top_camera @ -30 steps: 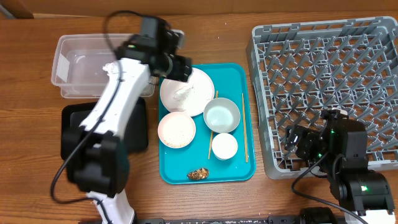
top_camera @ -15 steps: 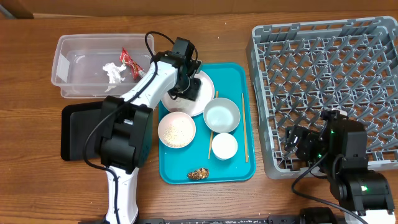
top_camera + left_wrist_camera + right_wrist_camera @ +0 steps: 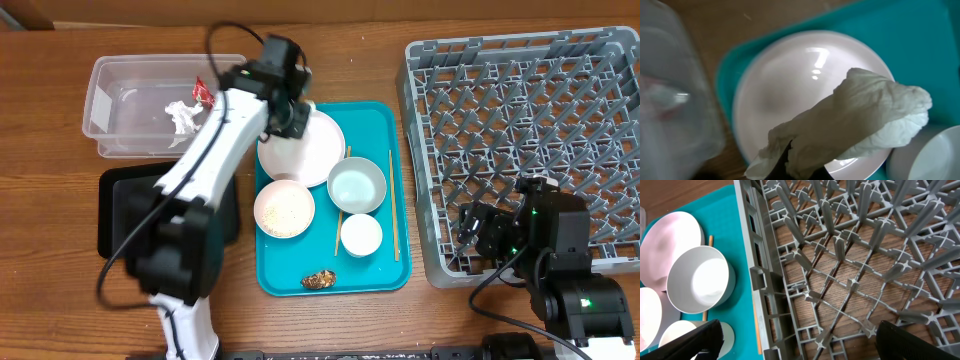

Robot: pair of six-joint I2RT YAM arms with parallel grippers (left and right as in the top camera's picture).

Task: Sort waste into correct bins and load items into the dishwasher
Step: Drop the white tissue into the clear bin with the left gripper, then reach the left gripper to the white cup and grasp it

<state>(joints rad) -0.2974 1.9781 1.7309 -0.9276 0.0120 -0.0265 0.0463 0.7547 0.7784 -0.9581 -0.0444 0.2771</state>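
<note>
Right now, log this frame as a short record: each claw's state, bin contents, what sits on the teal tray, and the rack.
left claw: shut on crumpled tissue, above the plate
right claw: open, empty, at the front edge of the dish rack
clear tub: red wrapper, second tissue
black tray: nothing visible, partly hidden by left arm
teal tray: plate, rice bowl, pale bowl, cup, two chopsticks, brown scrap
dish rack: no dishes
</note>
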